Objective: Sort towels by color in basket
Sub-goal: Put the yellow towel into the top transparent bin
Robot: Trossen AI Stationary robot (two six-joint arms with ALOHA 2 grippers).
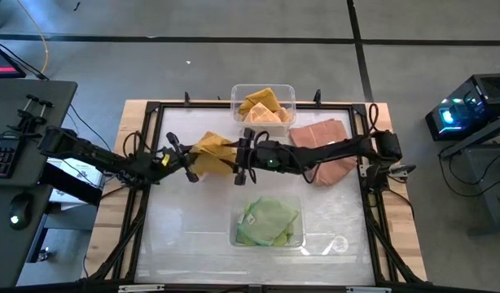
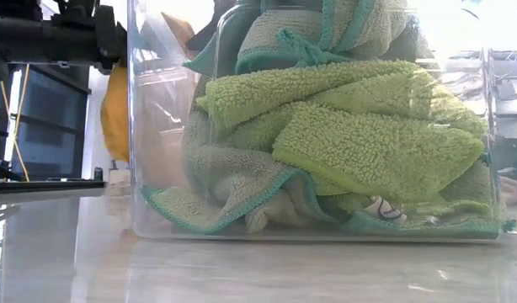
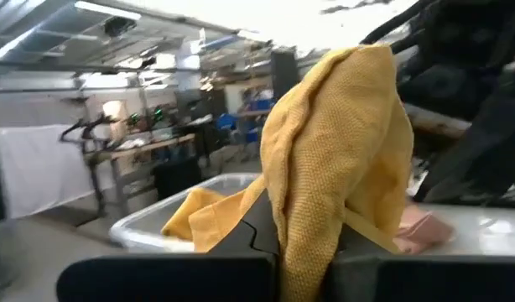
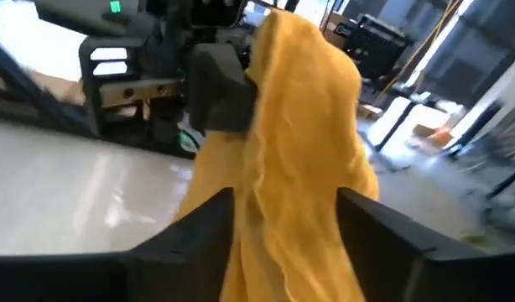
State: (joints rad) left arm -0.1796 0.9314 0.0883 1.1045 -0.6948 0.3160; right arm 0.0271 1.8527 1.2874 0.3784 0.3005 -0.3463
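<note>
A mustard yellow towel (image 1: 213, 153) hangs above the table's middle between my two grippers. My left gripper (image 1: 192, 162) comes from the left and is shut on it. My right gripper (image 1: 240, 159) comes from the right; its open fingers (image 4: 199, 231) stand on either side of the towel's hanging part (image 4: 283, 201). More yellow towels (image 1: 262, 106) lie in the far clear bin (image 1: 289, 91). Light green towels (image 1: 269, 221) fill the near clear bin (image 1: 234, 238). Peach-salmon towels (image 1: 325, 146) lie piled on the table at the right. My left gripper pinches a bunched part of the yellow towel (image 3: 306, 243) between its two fingers, coming about level from the table's left. The towel bulges up past the fingers and drapes down, clear of the table. My right gripper: whether its fingers touch the towel (image 4: 325, 210), I cannot tell.
A black frame (image 1: 152, 114) runs around the table top. In the low view the near bin of green towels (image 2: 326, 135) fills most of the picture. A desk with keyboard and mouse (image 1: 18, 207) stands left of the table.
</note>
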